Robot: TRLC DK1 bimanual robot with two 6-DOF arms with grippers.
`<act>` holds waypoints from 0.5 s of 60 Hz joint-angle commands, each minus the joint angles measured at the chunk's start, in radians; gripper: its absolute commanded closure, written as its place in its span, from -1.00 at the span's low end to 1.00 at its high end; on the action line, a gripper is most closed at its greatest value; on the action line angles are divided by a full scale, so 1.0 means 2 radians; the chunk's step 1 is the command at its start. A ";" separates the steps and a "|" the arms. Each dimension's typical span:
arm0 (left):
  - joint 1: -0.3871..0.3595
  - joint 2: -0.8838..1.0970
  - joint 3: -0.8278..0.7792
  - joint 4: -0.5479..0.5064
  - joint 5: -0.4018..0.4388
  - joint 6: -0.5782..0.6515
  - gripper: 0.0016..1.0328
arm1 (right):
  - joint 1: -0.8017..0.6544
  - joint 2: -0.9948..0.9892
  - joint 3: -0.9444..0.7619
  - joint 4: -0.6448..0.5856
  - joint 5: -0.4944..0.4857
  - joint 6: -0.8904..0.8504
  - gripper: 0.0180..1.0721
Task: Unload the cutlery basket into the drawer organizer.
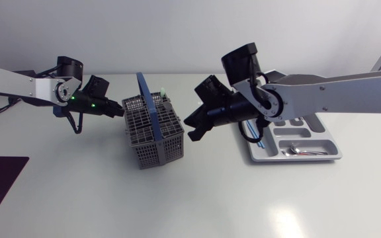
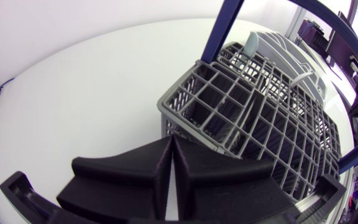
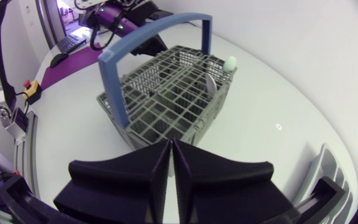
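Your left gripper (image 1: 118, 112), fingers pressed together and empty, sits at the cutlery basket (image 1: 157, 149) rim, probably bracing it. Your right gripper (image 1: 192, 129), likewise closed on nothing, hovers between basket and drawer organizer (image 1: 309, 132).

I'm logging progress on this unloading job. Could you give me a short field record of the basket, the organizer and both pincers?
Basket: grey plastic grid cutlery basket with blue arched handle, upright, mid-table
In basket: pale green-handled utensil, standing upright
Organizer: light grey drawer organizer tray, to the basket's right, apart from it
In organizer: silver cutlery, lying in one long compartment
Left pincer: shut, empty, at the basket's left rim
Right pincer: shut, empty, beside the basket's right side
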 commanded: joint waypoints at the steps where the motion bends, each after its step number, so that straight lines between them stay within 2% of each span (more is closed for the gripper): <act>1: 0.010 0.011 0.022 0.004 0.005 -0.014 0.89 | -0.010 0.023 -0.009 0.012 0.007 0.001 0.78; 17: 0.005 0.040 0.046 0.011 0.005 -0.041 0.88 | -0.008 0.070 0.007 0.024 0.023 0.002 0.78; 30: -0.025 0.047 0.057 0.014 0.005 -0.056 0.88 | 0.008 0.058 -0.007 0.023 0.020 0.002 0.78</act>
